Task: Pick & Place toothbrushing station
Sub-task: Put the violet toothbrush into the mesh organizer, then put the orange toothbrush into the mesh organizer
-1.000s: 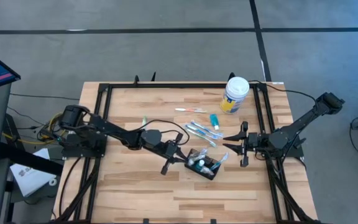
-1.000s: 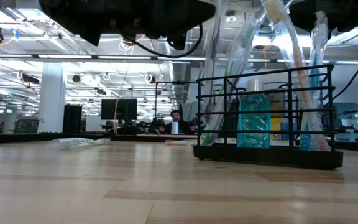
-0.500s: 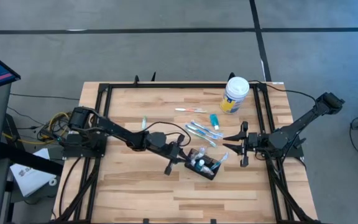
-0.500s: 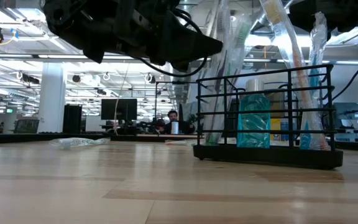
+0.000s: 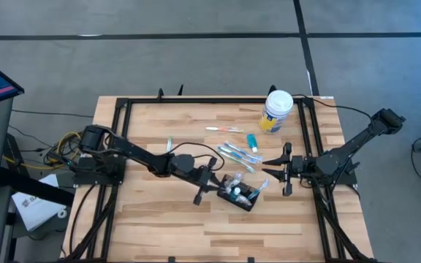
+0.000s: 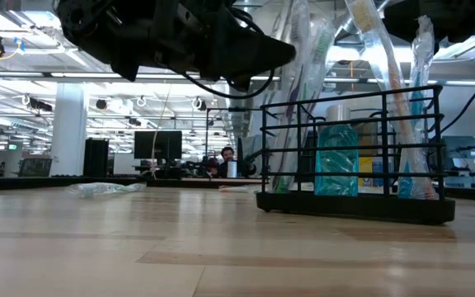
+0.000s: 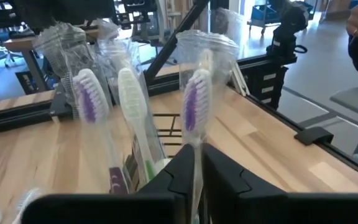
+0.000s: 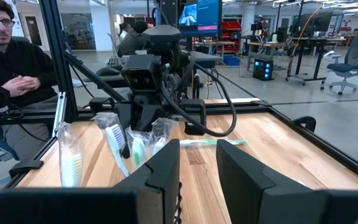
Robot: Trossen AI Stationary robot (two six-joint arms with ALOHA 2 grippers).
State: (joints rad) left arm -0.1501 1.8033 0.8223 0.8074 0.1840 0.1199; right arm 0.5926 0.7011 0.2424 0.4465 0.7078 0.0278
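A: Start at the left. What is the left arm doing?

B: It reaches across the table (image 5: 159,219) toward the middle. The left hand (image 5: 212,182) sits just left of the station (image 5: 240,194), at its left end. In the left wrist view its fingers (image 7: 180,174) stand close together around a wrapped purple brush (image 7: 197,109) standing in the rack, only a narrow gap showing. I cannot tell whether they pinch the wrapper or have just let it go.

A: So where is the station?

B: Near the middle of the table, slightly toward the near edge, standing flat on the wood. It is a black wire rack (image 6: 353,148), already holding several wrapped brushes and a teal bottle (image 6: 336,161).

A: What is still outside it?

B: A few items lie loose on the table far of the station: a cluster of brushes (image 5: 236,154), a small teal tube (image 5: 252,142), and a thin brush (image 5: 224,129) farther off. One more brush (image 5: 169,145) lies to the left. The white tub (image 5: 276,110) stands at the far right.

A: And the right arm?

B: It waits right of the station, the right hand (image 5: 282,169) with fingers apart, holding nothing.

A: How far along, then?

B: I judge it partway: some pieces are stowed, several remain to be picked up.
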